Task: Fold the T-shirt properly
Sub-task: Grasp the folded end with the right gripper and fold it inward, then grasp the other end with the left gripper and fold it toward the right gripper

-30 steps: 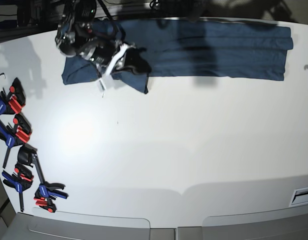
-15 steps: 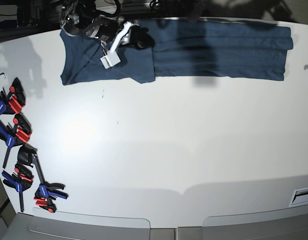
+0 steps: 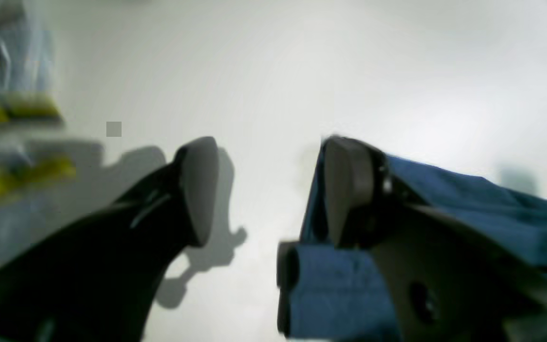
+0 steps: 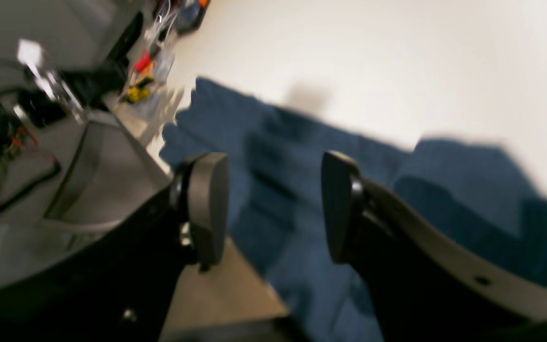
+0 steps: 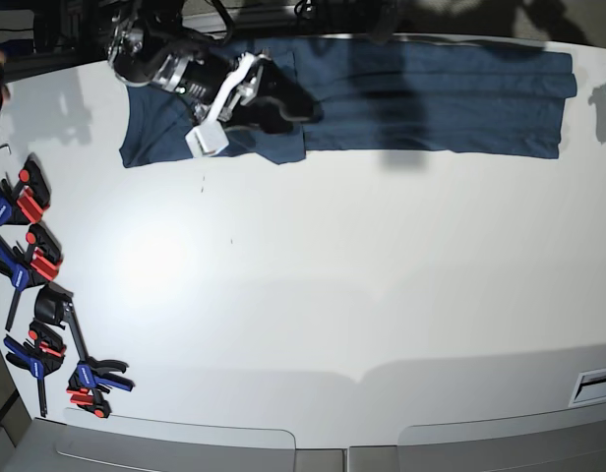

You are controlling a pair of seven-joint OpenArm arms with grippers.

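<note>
- Since a second ago, the flap I held bunched near the T-shirt's [image 5: 431, 98] end has been laid out flat, and my right tool [image 4: 273, 209] has let go.
- My right tool now hovers over that end with its jaws parted and nothing between them.
- My left tool [image 3: 266, 190] is released too, half open at the shirt's opposite end, one finger [image 3: 349, 190] against the cloth edge.
- No label or writing is readable anywhere; both wrist views are blurred.
- Plain dark navy, the T-shirt lies as a long flat band along the far edge of the white counter [image 5: 333, 295].
- Blue-and-red clamps [image 5: 37, 265] lie along the counter's side edge, well apart from the shirt.
</note>
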